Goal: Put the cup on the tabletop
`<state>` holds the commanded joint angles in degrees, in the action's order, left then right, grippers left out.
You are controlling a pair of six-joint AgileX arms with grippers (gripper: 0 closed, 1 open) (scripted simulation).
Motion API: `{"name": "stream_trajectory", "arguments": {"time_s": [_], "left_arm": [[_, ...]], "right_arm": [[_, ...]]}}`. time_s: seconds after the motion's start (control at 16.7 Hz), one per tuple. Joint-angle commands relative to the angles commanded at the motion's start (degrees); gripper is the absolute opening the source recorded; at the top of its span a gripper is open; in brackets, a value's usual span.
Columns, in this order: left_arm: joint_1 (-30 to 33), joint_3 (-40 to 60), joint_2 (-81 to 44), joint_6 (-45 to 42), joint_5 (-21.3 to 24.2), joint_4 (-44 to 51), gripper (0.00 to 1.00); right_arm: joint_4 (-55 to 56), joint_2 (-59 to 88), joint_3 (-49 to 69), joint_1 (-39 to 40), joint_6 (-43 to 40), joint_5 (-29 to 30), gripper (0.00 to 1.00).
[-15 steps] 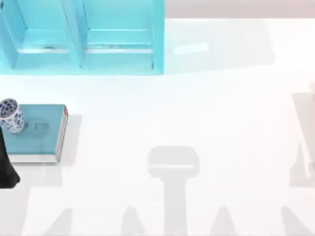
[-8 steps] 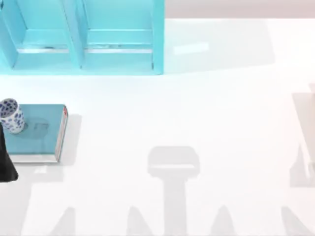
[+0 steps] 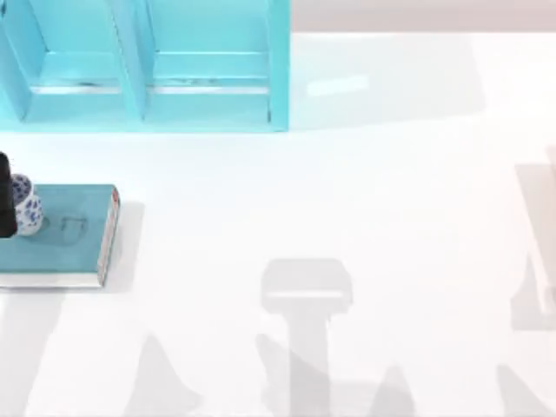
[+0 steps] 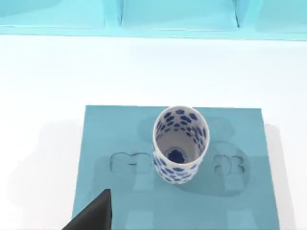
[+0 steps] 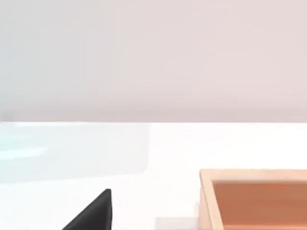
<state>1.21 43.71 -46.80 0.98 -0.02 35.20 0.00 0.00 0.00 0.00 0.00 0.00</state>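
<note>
**Left gripper hangs over the cup on the book**

We are at the far left of the table, and the cup (image 3: pixel 26 207) stands upright on the teal book (image 3: pixel 74 234), near the middle of its cover. Our left gripper (image 3: pixel 5 195) is the dark shape at the top view's left edge, covering the cup's left side from above, so the cup sits right by our jaws.

From the left wrist we look almost straight down into the cup (image 4: pixel 180 143): white wall, blue flower spots inside and out, open mouth up. It rests on the book (image 4: pixel 115 139), roughly in the middle of the cover as this camera sees it. One dark fingertip (image 4: pixel 93 215) pokes in at the picture's edge, apart from the cup and not touching it. We see just that one finger, so we cannot tell how wide our jaws stand, and we cannot see them holding anything.

The white tabletop (image 3: pixel 347 200) spreads out around the book. Beyond the book stands the light-blue shelf (image 3: pixel 148 69) at the table's back.

Our right arm is parked; its wrist camera shows a dark fingertip (image 5: pixel 93 215), the tabletop, and the corner of a wooden box (image 5: pixel 254 196) ahead of it. How its jaws stand, we cannot tell.
</note>
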Motion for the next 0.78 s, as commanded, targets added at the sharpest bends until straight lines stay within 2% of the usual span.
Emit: {"name": "stream_trajectory", "arguments": {"time_s": [0.48, 0.78], "left_arm": [[1.1, 38.5, -40.1, 0.3, -0.6, 30.0, 1.00], [1.6, 55.4, -58.0, 0.6, -0.7, 43.3, 1.00]], "right_arm": [[0.0, 0.0, 0.0, 0.0, 0.0, 0.0, 1.00], [0.0, 0.0, 0.0, 0.0, 0.0, 0.0, 1.00]]}}
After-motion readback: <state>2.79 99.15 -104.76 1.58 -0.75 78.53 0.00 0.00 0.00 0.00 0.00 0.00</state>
